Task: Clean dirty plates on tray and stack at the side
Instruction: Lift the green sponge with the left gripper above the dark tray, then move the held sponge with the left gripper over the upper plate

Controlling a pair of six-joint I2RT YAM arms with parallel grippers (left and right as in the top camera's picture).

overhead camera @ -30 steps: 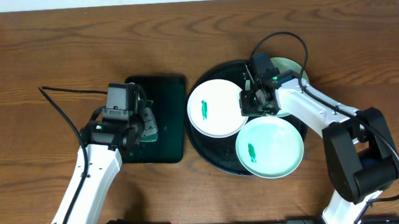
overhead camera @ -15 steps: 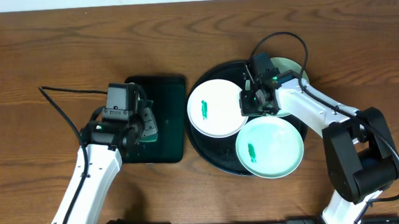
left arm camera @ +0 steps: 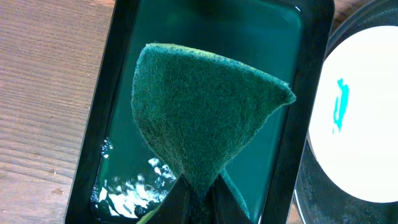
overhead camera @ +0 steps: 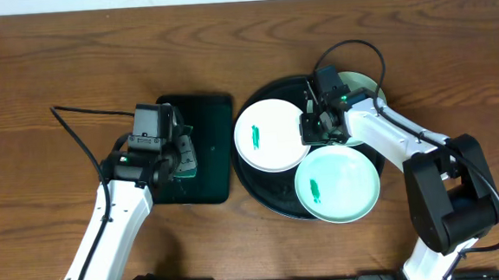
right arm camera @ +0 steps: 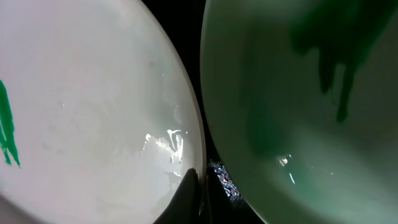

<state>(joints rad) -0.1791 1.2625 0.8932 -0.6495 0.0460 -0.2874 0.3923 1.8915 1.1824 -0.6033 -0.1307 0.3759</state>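
Observation:
The round black tray [overhead camera: 261, 184] holds three dirty plates. A white plate [overhead camera: 271, 136] with a green smear lies at its left, and my right gripper [overhead camera: 308, 129] is shut on that plate's right rim. In the right wrist view the jaws [right arm camera: 199, 193] pinch the white plate's [right arm camera: 93, 106] edge, with a pale green plate [right arm camera: 311, 106] beside it. A mint plate [overhead camera: 337, 184] with a green smear sits at the front. A third plate [overhead camera: 366, 89] at the back is mostly hidden by the right arm. My left gripper [overhead camera: 184, 157] is shut on a green scouring pad [left arm camera: 199, 118].
A rectangular dark green tray [overhead camera: 209, 116] lies left of the black tray, with water and foam [left arm camera: 134, 183] in it. The scouring pad hangs over it. A black cable [overhead camera: 75, 129] runs across the wood at the left. Bare wooden table [overhead camera: 37, 75] surrounds both trays.

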